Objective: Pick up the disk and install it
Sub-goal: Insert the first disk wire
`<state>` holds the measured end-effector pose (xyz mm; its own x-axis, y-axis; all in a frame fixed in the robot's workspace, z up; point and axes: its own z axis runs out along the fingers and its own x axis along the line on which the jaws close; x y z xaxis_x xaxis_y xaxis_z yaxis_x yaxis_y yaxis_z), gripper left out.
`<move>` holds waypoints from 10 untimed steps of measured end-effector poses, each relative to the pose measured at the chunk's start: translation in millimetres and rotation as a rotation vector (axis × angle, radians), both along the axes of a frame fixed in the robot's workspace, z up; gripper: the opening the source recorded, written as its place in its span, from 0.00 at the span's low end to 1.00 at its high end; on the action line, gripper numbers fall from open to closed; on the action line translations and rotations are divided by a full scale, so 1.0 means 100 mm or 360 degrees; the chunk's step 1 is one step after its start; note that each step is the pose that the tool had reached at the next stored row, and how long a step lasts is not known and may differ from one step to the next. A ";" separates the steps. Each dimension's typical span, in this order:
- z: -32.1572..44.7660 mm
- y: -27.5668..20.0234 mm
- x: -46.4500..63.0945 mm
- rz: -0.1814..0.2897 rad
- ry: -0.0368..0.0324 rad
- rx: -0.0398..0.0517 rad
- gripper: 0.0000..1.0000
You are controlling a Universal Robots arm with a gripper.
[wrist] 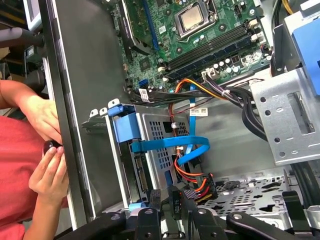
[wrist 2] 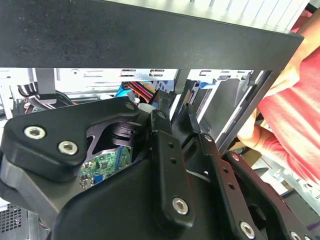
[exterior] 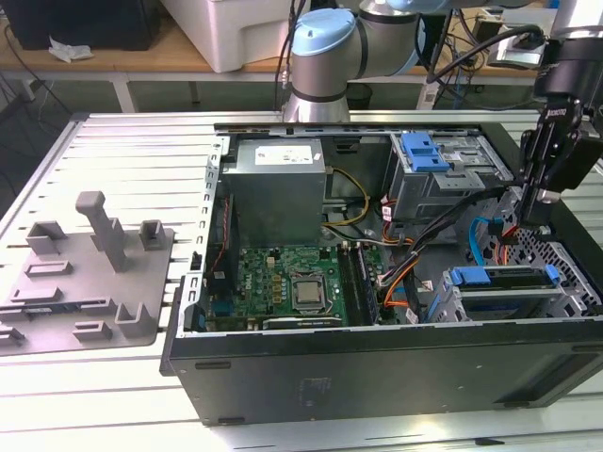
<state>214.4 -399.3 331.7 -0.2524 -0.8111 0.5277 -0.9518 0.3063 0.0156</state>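
Silver table [exterior: 113,132] with long grooves held a black computer case [exterior: 311,377] that lay open on its side. A wooden bench [exterior: 141,58] stood behind it. On the exterior view's left lay a grey plastic stand [exterior: 94,273].

The disk [exterior: 497,281] sat in its blue frame inside the metal cage [exterior: 441,303] at the case's corner, on the exterior view's right. The claw [exterior: 539,215] hung just above that corner. It was mostly closed.

A white sticker [exterior: 287,153] on the grey power box [exterior: 278,202] had writing too small to read. A person's hand [wrist: 47,172] was just beside the case's edge.
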 end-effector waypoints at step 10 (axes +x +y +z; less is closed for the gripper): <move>-0.023 0.000 0.00 0.0000 -0.0001 0.0000 0.30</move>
